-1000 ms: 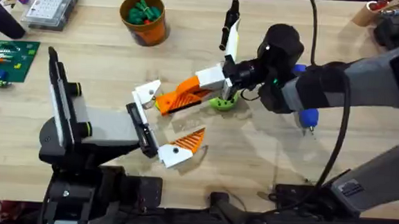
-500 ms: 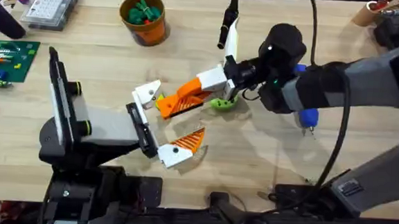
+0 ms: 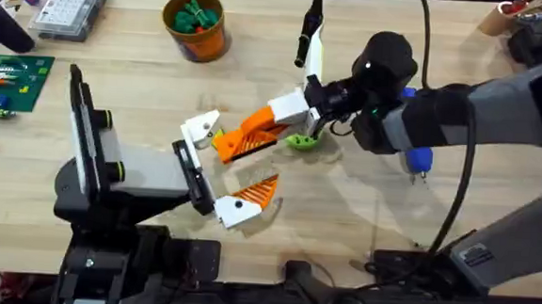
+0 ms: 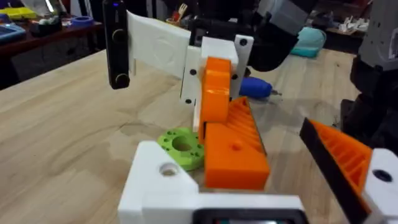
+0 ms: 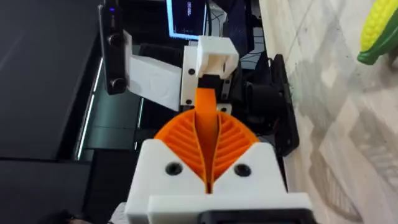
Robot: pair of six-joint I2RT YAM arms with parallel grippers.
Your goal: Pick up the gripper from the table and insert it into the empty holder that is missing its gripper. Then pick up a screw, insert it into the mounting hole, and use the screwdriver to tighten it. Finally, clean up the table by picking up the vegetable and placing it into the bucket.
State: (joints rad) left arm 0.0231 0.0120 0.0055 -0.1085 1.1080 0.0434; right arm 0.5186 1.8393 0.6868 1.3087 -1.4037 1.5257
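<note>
Nearest the bases, the left end effector (image 3: 215, 172) is held well above the counter (image 3: 142, 97), its white-and-orange fingers spread wide and holding nothing. Between those fingers reaches the right end effector (image 3: 244, 136), its orange pads pressed together on the gripper (image 5: 206, 107). Just behind lies a green ring-shaped disc (image 3: 302, 141), the screwdriver (image 3: 412, 151) sits under the right arm, and farthest back stands the bucket (image 3: 197, 25).

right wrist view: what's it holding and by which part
The right gripper is shut on the gripper, its fingers clamping the orange ribbed tip; the orange base sticks out.
</note>
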